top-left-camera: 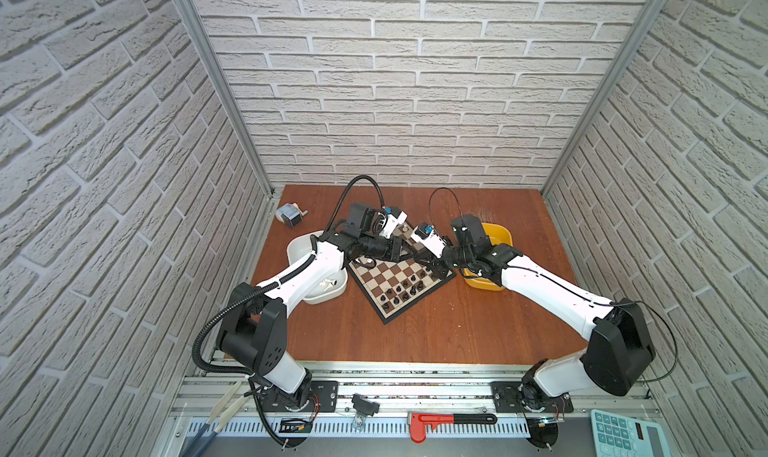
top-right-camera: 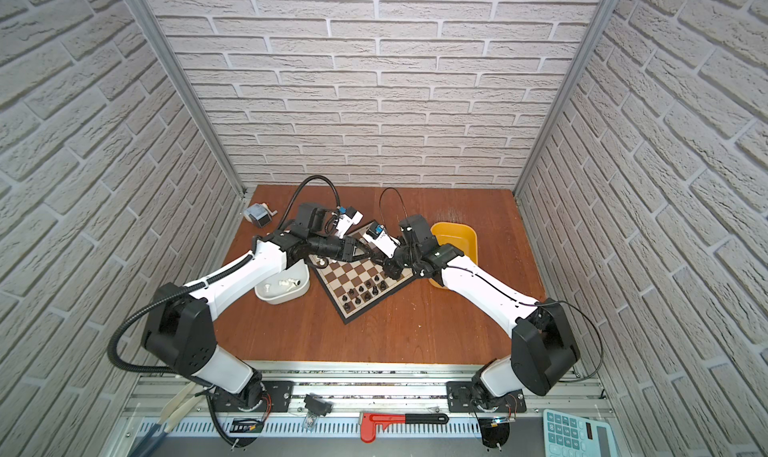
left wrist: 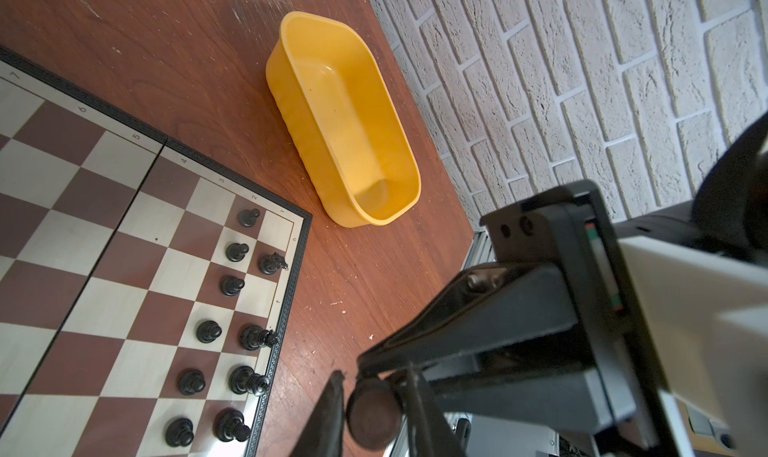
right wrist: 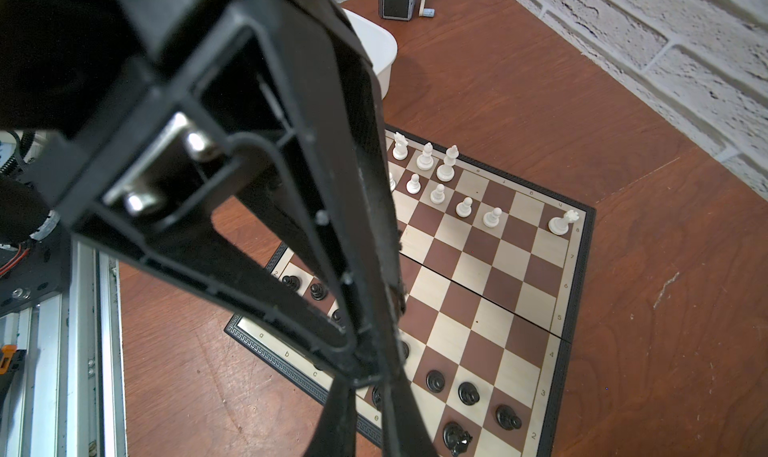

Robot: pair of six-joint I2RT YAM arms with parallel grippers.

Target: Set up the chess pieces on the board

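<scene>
Dark round-based plastic chessman (left wrist: 374, 417) sits between the left gripper (left wrist: 374, 376) fingers, grip unclear. The closed right gripper (right wrist: 370, 386) meets it, at two o'clock over the brown-and-cream chessboard (top-left-camera: 395, 277).

Board (top-left-camera: 395, 278) lying at the centre, chessmen (right wrist: 464, 206) standing along two opposite edges, a tub (top-left-camera: 299, 247) sitting at its left holding spare pieces (top-left-camera: 328, 284), another tub (top-left-camera: 496, 232) sitting at its right, sharpener (top-left-camera: 289, 214) resting back-left.

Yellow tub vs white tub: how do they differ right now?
Contents: the yellow tub is empty; the white tub holds a few white chess pieces. Place: in both top views the white tub sits left of the board, the yellow tub right. Shared: both are rounded oblong tubs standing upright on the table.
</scene>
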